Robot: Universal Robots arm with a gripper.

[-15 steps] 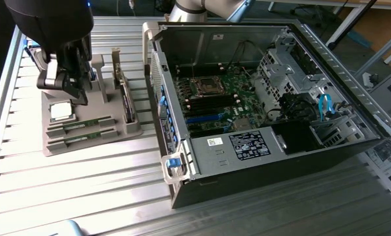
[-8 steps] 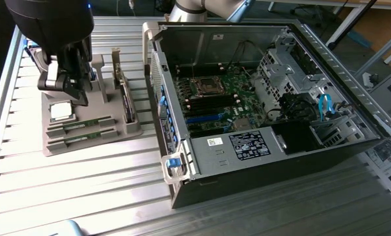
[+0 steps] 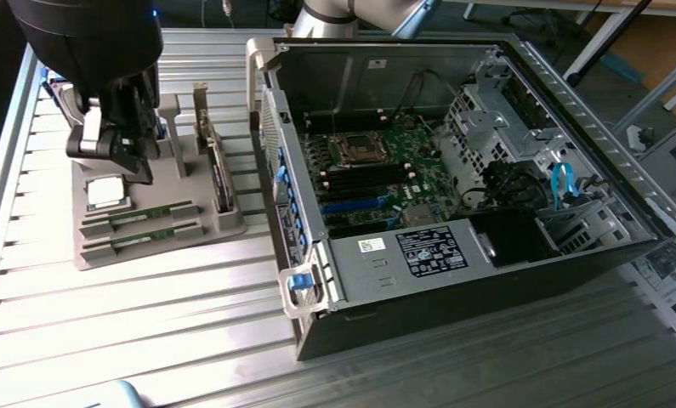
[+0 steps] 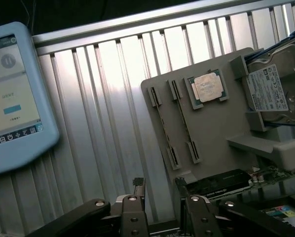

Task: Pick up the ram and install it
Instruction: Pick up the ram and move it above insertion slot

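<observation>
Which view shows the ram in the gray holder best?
The wrist view: both ram sticks run full length, edge-up, in the gray holder, uncovered. The exterior view shows them farther off, as two short green strips in that holder.

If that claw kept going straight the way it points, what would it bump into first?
Likely the edge of the gray holder carrying the ram, though the open gripper could miss it and meet the slatted table; depth is unclear.

The ram (image 3: pixel 147 216) is green, its tray (image 3: pixel 218 228) grey, the ribbed table (image 3: pixel 144 314) silver, the computer case (image 3: pixel 451 316) black.
</observation>
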